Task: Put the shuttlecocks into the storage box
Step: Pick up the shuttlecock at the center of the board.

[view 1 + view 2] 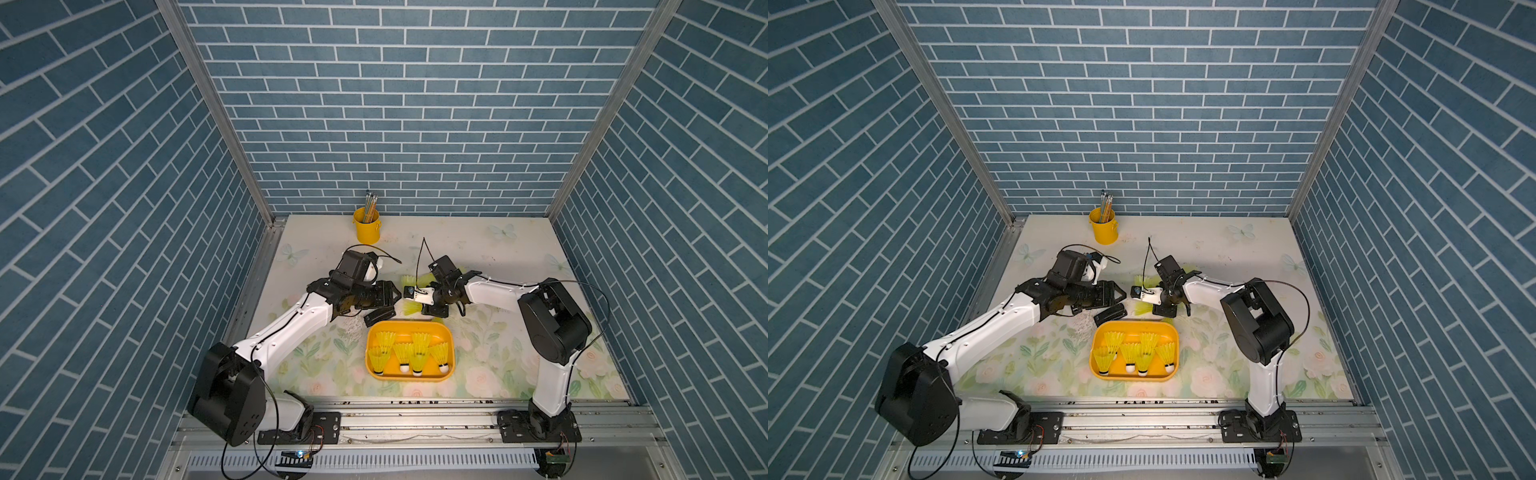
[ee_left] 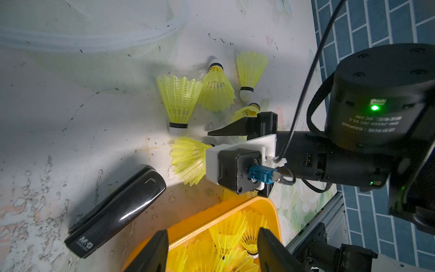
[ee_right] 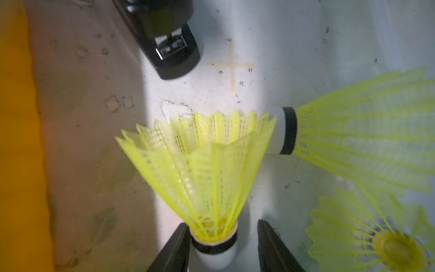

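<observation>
**Your right gripper is at a loose shuttlecock, ready to grab it.**

You are on the picking-up step. Your right gripper (image 3: pixel 222 223) is down low on the table (image 1: pixel 478 257). Its jaws are apart, one on each side of the white tip of a shuttlecock (image 3: pixel 200 169). There is a gap on one side, so it is not held yet. This shuttlecock lies on its side just past the far edge of the storage box (image 1: pixel 411 377). Next, I think you should squeeze the tip softly, lift it up, and carry it over the far rim. Your left gripper (image 2: pixel 213 230) is wide and empty, near the box's far left corner. Six shuttlecocks (image 1: pixel 403 353) are in the box. More loose ones (image 2: pixel 180 101) wait close by. Keep away from the black stapler (image 2: pixel 115 212).
</observation>
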Controlling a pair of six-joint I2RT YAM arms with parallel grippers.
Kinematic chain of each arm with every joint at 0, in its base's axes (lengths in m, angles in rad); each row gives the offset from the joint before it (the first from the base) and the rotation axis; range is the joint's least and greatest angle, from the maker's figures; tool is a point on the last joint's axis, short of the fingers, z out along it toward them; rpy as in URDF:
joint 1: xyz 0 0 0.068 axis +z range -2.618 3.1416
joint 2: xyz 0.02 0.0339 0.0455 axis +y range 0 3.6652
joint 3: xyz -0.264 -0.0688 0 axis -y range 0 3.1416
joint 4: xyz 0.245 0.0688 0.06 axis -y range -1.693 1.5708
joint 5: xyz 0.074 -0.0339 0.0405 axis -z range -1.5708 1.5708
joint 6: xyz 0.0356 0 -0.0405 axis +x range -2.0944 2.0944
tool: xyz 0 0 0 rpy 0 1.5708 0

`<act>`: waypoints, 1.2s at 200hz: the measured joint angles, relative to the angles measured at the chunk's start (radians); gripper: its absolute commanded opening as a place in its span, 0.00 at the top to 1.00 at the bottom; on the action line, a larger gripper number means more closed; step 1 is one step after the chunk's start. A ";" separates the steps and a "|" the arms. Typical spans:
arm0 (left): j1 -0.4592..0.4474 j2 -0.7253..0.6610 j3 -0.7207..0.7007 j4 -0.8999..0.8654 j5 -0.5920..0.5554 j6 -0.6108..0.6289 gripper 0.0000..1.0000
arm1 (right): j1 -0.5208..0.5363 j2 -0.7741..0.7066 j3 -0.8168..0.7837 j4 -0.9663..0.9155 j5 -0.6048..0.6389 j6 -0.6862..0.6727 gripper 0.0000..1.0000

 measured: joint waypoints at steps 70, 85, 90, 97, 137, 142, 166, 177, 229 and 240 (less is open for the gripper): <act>0.000 -0.004 -0.013 0.005 0.000 0.000 0.34 | 0.001 0.064 0.078 0.000 -0.024 -0.002 0.64; 0.000 -0.005 -0.016 0.006 0.000 0.000 0.34 | 0.001 0.073 0.087 -0.003 -0.027 0.000 0.69; 0.000 -0.005 -0.018 0.006 -0.001 0.000 0.34 | 0.001 0.074 0.090 -0.005 -0.027 0.001 0.71; 0.000 -0.005 -0.021 0.006 -0.001 0.000 0.34 | 0.001 0.075 0.090 -0.005 -0.027 0.002 0.73; 0.000 -0.005 -0.028 0.006 0.000 0.000 0.34 | 0.001 0.074 0.090 -0.004 -0.028 0.003 0.68; 0.000 -0.005 -0.028 0.006 0.000 0.000 0.34 | 0.001 0.074 0.090 -0.004 -0.028 0.003 0.66; 0.000 -0.005 -0.028 0.007 -0.001 0.000 0.34 | 0.001 0.072 0.084 0.007 -0.027 0.003 0.59; 0.000 -0.005 -0.028 0.007 -0.001 0.000 0.34 | 0.001 0.072 0.084 0.011 -0.026 0.001 0.58; 0.000 -0.024 -0.028 0.005 -0.005 0.000 0.34 | 0.000 0.073 0.084 0.019 -0.024 -0.030 0.55; 0.000 -0.031 -0.030 0.005 -0.006 0.000 0.34 | -0.002 0.075 0.085 0.019 -0.027 -0.043 0.55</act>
